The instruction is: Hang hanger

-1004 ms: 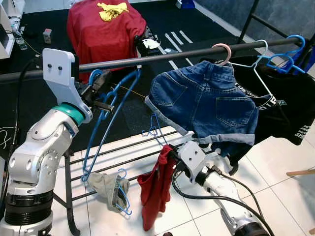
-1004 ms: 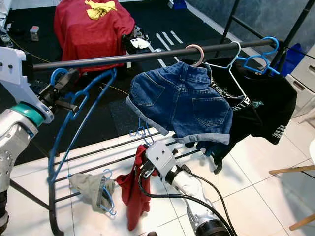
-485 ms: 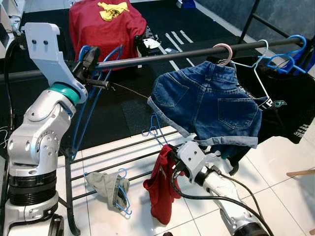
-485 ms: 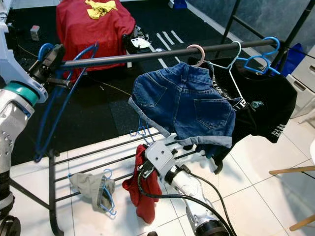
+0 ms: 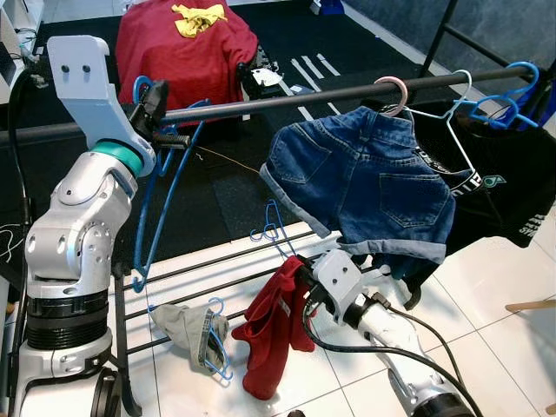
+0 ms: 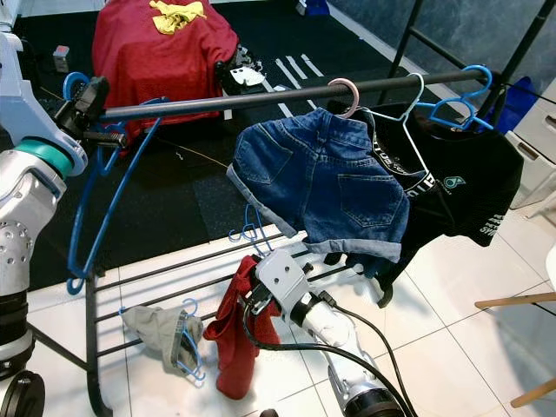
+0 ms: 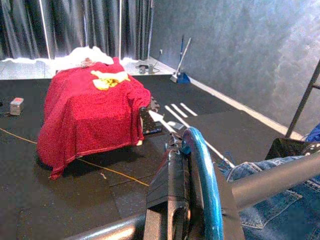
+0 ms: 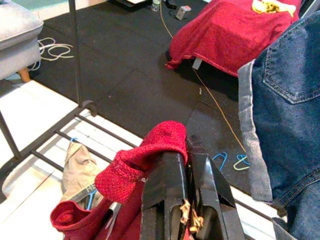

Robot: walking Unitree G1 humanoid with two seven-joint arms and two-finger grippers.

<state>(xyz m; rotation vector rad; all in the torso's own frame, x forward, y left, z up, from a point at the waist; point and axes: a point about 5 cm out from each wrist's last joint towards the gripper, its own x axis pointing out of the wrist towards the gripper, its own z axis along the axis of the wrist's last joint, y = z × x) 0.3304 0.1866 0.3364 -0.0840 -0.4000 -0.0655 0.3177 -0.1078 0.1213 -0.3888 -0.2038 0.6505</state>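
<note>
The blue hanger (image 5: 165,187) hangs at the left end of the rail (image 5: 287,98), with its hook (image 7: 202,185) curved over the top of the bar. The left gripper (image 5: 158,111) is raised to the rail and its jaws are closed on the hook, right at the bar. The body of the hanger slopes down and to the left, below the rail, in front of the black floor mat (image 5: 217,191).

Further right on the same rail hang the denim shorts (image 5: 365,187) on a pink hook (image 5: 393,91), and beside them a black shirt (image 5: 495,195) on a white hanger (image 5: 452,117). Two more blue hangers (image 5: 512,95) sit at the right end of the rail.

The right gripper (image 8: 182,175) is low, in front of the lower bars of the rack (image 5: 217,269), under the shorts. Its jaws are closed on a red cloth (image 5: 269,334), which hangs down from them toward the white tile floor (image 5: 486,304). Near it, a small blue hanger (image 5: 271,228) rests on the lower bars. A grey cloth (image 5: 187,326) with another blue hanger lies on the lower bars of the rack, to the left of the red cloth.

Behind the rail, on the black mat, stands something covered with a red blanket (image 5: 182,48), and a yellow item (image 5: 198,17) lies on top of it.
</note>
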